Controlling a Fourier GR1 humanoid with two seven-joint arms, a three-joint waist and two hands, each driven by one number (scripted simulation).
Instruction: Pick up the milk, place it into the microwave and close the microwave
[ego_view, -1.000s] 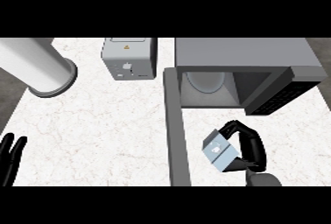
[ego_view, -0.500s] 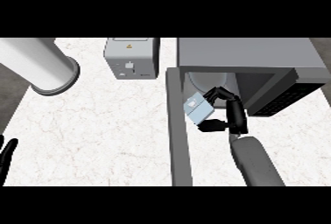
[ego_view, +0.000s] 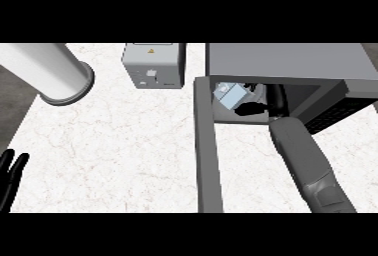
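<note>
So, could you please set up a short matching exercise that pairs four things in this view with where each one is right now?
Things:
1. milk
2. left hand
3. toaster
4. microwave door

Places:
A. at the view's lower left edge, fingers straight
B. swung open, stretching toward the view's lower edge
C. inside the microwave, at the right hand
D. on the counter, left of the microwave

Pairs: 1-C, 2-A, 3-D, 4-B

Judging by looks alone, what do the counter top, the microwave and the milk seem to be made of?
Counter top: looks like polished white marble, going by its faint veins. Microwave: plain matte grey casing, probably painted metal or plastic. Milk: a pale blue-white boxy pack, likely coated carton; the right hand partly hides it.
</note>
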